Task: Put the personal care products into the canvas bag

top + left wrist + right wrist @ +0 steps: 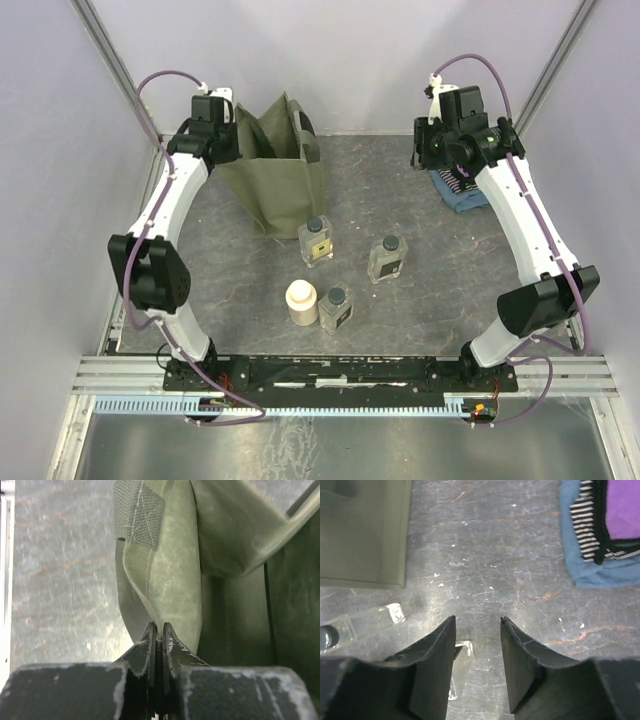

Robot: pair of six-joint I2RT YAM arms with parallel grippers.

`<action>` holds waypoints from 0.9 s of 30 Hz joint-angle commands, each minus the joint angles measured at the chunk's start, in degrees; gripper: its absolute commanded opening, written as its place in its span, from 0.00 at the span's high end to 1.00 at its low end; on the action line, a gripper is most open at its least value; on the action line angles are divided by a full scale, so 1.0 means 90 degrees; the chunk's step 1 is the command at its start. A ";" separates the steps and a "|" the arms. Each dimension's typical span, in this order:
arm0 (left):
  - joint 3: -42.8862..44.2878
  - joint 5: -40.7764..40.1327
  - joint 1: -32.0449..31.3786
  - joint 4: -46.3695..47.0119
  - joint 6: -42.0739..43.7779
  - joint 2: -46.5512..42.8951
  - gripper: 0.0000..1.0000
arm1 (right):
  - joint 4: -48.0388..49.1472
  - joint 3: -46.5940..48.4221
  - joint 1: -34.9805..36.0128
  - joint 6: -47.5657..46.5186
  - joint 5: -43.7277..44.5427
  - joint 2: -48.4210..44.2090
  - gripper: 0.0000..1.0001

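The olive-green canvas bag (pixel 275 175) stands at the back left with its mouth open. My left gripper (pixel 237 138) is shut on the bag's cloth at its left rim; in the left wrist view the jaws (pixel 157 630) pinch the edge of the cloth. Three clear glass bottles with dark caps (pixel 316 242), (pixel 387 258), (pixel 336 309) and a cream jar (pixel 302 302) stand on the table in front of the bag. My right gripper (pixel 422 155) is open and empty, high at the back right. In the right wrist view the gripper (pixel 477 622) hangs over bare table, with one bottle (pixel 365 621) to the left and another by the left finger.
Folded blue, striped and purple cloths (pixel 458 190) lie at the back right, below the right arm; they also show in the right wrist view (pixel 605 530). A metal rail (pixel 340 372) runs along the near table edge. Walls close the sides.
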 commanded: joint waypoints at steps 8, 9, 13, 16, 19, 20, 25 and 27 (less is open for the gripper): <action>-0.2075 -0.0188 -0.0038 0.0017 -0.0641 -0.2372 0.97 | -0.0693 0.0726 0.1280 -0.0378 -0.1490 0.0466 0.26; -0.2204 -0.0250 -0.0039 0.0053 -0.0671 -0.2526 0.97 | -0.0733 0.0687 0.1435 -0.0406 -0.1537 0.0460 0.23; -0.2529 -0.0500 -0.0044 0.0244 -0.0776 -0.3022 0.97 | -0.0572 0.0223 0.2011 -0.0483 -0.1621 0.0212 0.05; -0.2528 -0.0711 -0.0042 0.0334 -0.0794 -0.3146 0.97 | -0.0149 -0.0366 0.2356 -0.0417 -0.1641 -0.0041 0.00; -0.2485 -0.1109 -0.0033 0.0324 -0.0823 -0.3194 0.97 | 0.0479 -0.0953 0.2651 -0.0288 -0.1577 -0.0236 0.00; -0.2483 -0.1249 -0.0036 0.0335 -0.0826 -0.3208 0.97 | 0.0739 -0.1178 0.2729 -0.0235 -0.1512 -0.0303 0.00; -0.2534 -0.1694 -0.0044 0.0288 -0.0666 -0.3255 0.97 | 0.1602 -0.1776 0.2896 0.0132 -0.1256 -0.0403 0.00; -0.2604 -0.1699 -0.0040 0.0277 -0.0690 -0.3296 0.97 | 0.1750 -0.1778 0.2944 0.0225 -0.1078 -0.0328 0.00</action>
